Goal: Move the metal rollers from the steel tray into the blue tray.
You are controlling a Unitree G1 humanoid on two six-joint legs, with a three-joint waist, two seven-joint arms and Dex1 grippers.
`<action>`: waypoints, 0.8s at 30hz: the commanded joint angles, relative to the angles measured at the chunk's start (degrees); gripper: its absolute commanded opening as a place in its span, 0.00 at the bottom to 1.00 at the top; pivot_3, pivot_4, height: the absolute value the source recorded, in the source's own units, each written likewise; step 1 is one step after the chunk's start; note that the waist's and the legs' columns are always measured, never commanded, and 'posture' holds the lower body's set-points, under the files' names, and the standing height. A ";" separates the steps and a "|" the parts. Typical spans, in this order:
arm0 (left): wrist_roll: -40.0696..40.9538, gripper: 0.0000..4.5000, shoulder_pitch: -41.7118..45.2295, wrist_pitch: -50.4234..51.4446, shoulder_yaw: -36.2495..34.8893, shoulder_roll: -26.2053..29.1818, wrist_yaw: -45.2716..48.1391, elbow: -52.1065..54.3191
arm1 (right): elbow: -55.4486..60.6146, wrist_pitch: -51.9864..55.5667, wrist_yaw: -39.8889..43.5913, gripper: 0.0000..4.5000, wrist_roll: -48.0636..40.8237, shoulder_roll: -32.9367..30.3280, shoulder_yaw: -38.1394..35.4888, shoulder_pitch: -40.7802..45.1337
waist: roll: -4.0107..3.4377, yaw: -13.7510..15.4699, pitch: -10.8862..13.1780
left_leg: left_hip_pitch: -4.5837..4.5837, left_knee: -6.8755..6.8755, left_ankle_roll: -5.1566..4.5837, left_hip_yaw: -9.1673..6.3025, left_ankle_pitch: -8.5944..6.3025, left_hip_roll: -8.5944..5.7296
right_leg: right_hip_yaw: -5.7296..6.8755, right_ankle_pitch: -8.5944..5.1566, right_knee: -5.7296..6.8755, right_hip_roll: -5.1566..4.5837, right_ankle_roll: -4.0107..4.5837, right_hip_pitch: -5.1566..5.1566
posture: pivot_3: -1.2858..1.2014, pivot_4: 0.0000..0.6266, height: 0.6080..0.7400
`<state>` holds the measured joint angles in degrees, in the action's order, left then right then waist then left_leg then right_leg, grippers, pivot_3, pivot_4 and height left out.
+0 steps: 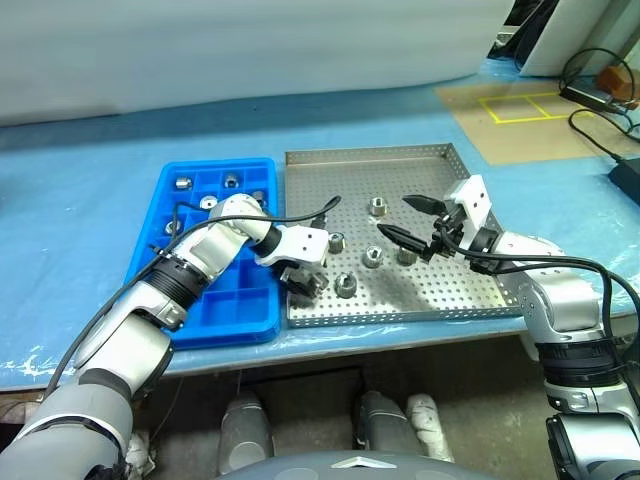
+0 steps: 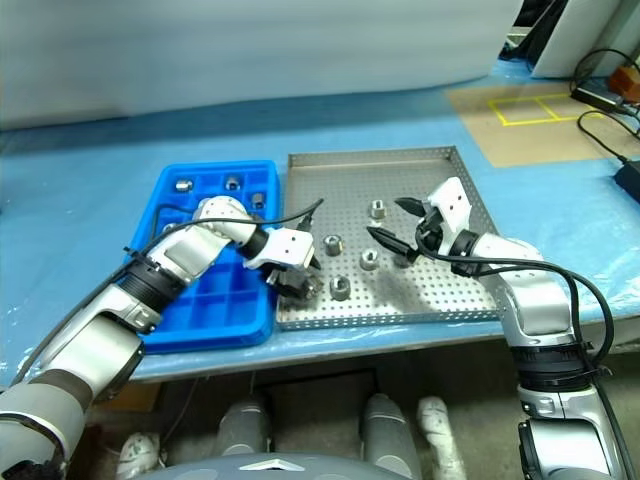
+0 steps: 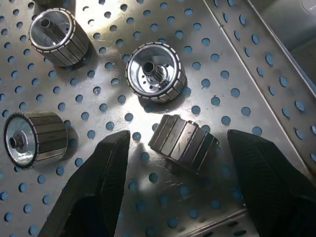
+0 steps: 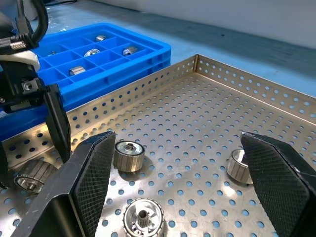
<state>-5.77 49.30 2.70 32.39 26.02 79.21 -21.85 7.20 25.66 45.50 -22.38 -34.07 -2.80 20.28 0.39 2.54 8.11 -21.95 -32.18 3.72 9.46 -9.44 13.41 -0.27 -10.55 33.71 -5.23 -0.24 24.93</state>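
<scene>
The two head cameras look forward and down from above, taking in the steel tray (image 1: 455,300) and blue tray (image 1: 215,330) together. The left wrist camera peers close, almost straight down onto the perforated floor; the right wrist camera looks low across that floor toward the blue tray.

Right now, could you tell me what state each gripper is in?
Left gripper: open, fingers straddling a metal roller on the steel tray, not gripping.
Right gripper: open, holding nothing.
</scene>
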 commanded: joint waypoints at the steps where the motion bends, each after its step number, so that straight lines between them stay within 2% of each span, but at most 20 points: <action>1: -0.68 0.74 -0.10 -0.30 -0.01 -0.28 0.73 -0.56 | 1.08 -1.56 -1.16 0.95 0.18 0.52 -1.40 -0.03 | 0.00 -0.08 0.00 | 0.03 0.00 0.00 0.01 0.00 0.00 | -0.01 0.00 0.00 0.00 0.00 -0.02 | 0.45 0.24 1.00; 7: -0.53 0.74 -0.19 3.02 -0.55 -1.43 1.56 -1.97 | 1.20 -1.88 -2.61 0.95 0.65 1.35 -1.19 -0.74 | 0.00 -0.20 0.00 | 0.04 0.00 -0.01 0.03 0.00 0.01 | -0.02 0.00 0.00 0.00 0.00 -0.01 | 0.44 0.24 1.00; 15: -3.28 0.74 -0.59 0.51 0.55 -0.97 1.10 -4.20 | 1.04 -1.96 -3.41 0.95 0.75 1.19 -1.59 -0.36 | 0.00 -0.52 0.00 | 0.16 0.03 0.00 0.10 -0.01 0.07 | -0.09 0.00 0.01 0.06 0.01 -0.03 | 0.44 0.24 1.00; 18: -4.18 0.61 -0.66 -0.66 0.72 -1.29 0.21 -4.94 | 0.87 -1.98 -3.64 0.96 0.93 1.17 -1.49 -0.19 | 0.00 -0.68 0.00 | 0.20 0.03 0.00 0.13 -0.01 0.09 | -0.12 0.00 0.01 0.08 0.01 -0.05 | 0.44 0.24 1.00; 20: -5.12 0.46 -0.63 -0.99 0.72 -1.66 -1.01 -5.40 | 0.79 -2.02 -3.64 0.96 0.99 1.11 -1.44 -0.24 | 0.00 -0.84 0.00 | 0.21 0.03 0.00 0.14 -0.01 0.09 | -0.12 0.00 0.01 0.08 0.01 -0.06 | 0.44 0.24 1.00; 24: -5.16 0.46 -0.51 -1.81 0.78 -1.52 -0.36 -5.63 | 0.93 -1.91 -3.69 0.96 0.89 1.15 -1.37 -0.41 | 0.00 -0.87 0.00 | 0.24 0.04 -0.01 0.14 -0.02 0.08 | -0.12 0.00 0.00 0.06 0.01 -0.12 | 0.44 0.24 1.00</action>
<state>-8.88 49.24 1.28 32.26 23.57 78.56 -26.27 7.17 24.92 41.95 -21.41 -32.85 -2.81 19.27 0.39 1.67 8.10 -21.70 -32.15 3.70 9.60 -9.46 13.49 -0.39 -10.55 33.70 -5.17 -0.23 24.81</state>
